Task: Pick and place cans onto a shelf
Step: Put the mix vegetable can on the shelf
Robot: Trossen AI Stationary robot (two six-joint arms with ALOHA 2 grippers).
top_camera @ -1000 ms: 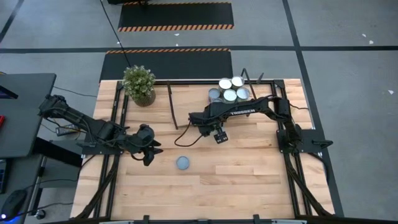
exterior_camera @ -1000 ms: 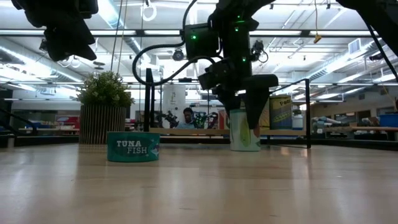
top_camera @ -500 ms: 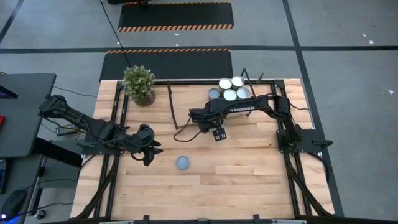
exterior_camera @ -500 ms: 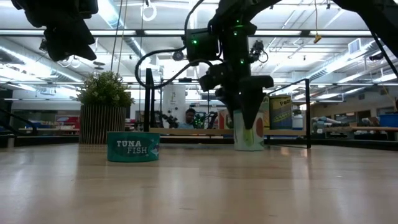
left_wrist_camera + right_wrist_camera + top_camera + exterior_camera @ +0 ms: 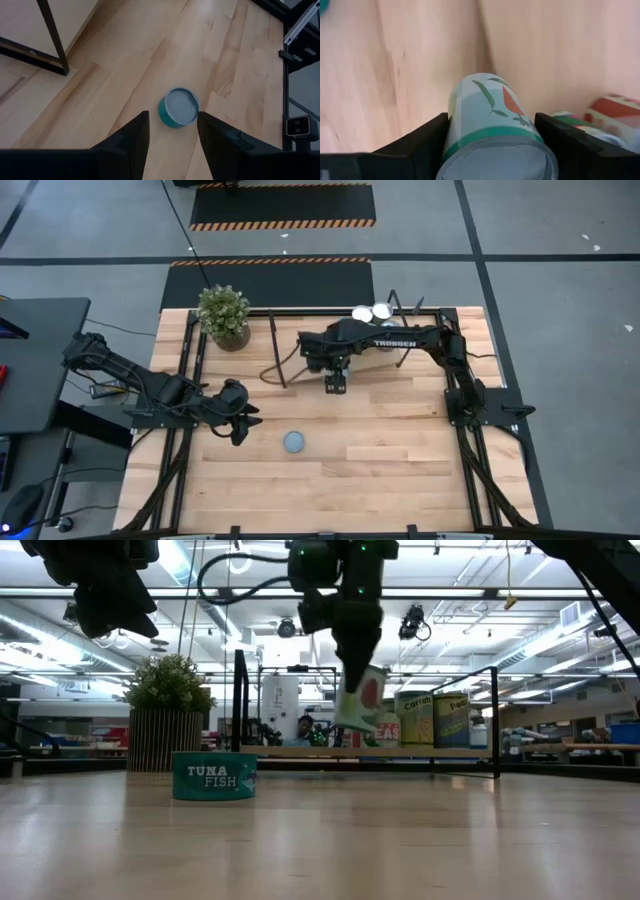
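Note:
My right gripper [image 5: 335, 383] is shut on a white can with a green and red label [image 5: 362, 700], held high above the table in front of the shelf [image 5: 290, 325]. The can also shows in the right wrist view [image 5: 492, 125]. A teal tuna can [image 5: 294, 442] stands on its flat base on the tabletop, also in the low view [image 5: 213, 775]. My left gripper [image 5: 172, 145] is open and hovers above the table, with the tuna can [image 5: 179, 107] ahead of its fingertips. Further cans [image 5: 371, 312] stand on the shelf's far right part. My right gripper pinches the labelled can's round side wall [image 5: 457, 117] between its two fingers [image 5: 420, 145], one on each side. The fingers come from above, pointing down. The can hangs below them, tilted and lifted clear of the table [image 5: 352, 715].
A potted plant [image 5: 223, 315] stands at the table's far left corner. The shelf's black wire legs [image 5: 272, 350] rise from the table. Other cans [image 5: 615, 120] lie just beyond the held one. Bare tabletop [image 5: 400, 450] lies near and right.
My right gripper has risen with the labelled can and gone toward the table's far and left edges. The can was low near the tabletop and upright. It is now well above the table and tilted.

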